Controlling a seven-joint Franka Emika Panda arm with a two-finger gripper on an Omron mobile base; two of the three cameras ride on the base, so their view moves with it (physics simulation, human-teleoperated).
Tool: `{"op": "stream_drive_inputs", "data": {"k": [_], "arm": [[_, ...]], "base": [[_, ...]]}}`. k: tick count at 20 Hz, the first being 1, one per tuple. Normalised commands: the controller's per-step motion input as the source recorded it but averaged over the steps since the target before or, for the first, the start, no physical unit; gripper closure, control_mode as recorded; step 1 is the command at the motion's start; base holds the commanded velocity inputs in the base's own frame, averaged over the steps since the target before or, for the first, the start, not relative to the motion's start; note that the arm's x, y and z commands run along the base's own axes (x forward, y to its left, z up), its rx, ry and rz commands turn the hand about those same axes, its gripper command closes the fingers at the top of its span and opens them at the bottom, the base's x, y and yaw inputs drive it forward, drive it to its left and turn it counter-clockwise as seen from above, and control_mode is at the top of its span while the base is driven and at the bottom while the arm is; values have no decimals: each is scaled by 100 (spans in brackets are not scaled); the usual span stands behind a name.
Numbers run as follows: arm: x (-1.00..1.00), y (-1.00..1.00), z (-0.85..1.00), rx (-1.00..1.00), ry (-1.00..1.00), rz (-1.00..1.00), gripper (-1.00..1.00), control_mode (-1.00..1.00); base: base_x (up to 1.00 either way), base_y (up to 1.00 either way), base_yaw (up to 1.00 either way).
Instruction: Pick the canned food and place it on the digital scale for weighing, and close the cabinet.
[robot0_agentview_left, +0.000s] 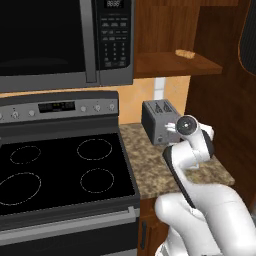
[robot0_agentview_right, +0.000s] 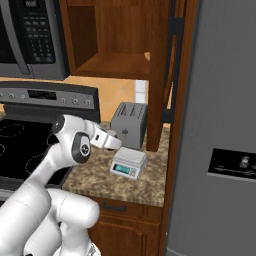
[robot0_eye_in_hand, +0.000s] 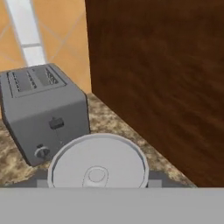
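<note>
The canned food shows its pale round lid with a pull tab at the bottom middle of the hand view. It sits between the two fingertips of my gripper, which is shut on it; its dark red side is hidden. In the right base view my gripper hovers over the counter, just left of the white digital scale with its teal display. The cabinet stands open, its door turned edge-on with the dark bar handle. In the left base view my arm covers the scale.
A grey two-slot toaster stands at the back of the granite counter, close behind the gripper. A tan biscuit lies on the cabinet shelf. The microwave and stove are to the left, the fridge to the right.
</note>
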Motion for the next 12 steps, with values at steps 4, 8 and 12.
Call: {"op": "stream_drive_inputs", "data": {"k": [4, 8, 12], "arm": [[46, -26, -39, 0, 15, 0, 100, -100], [40, -25, -28, 0, 16, 0, 100, -100], [32, -16, -21, 0, 6, 0, 100, -100]], "base": [[0, 0, 0], [0, 0, 0], [0, 0, 0]]}}
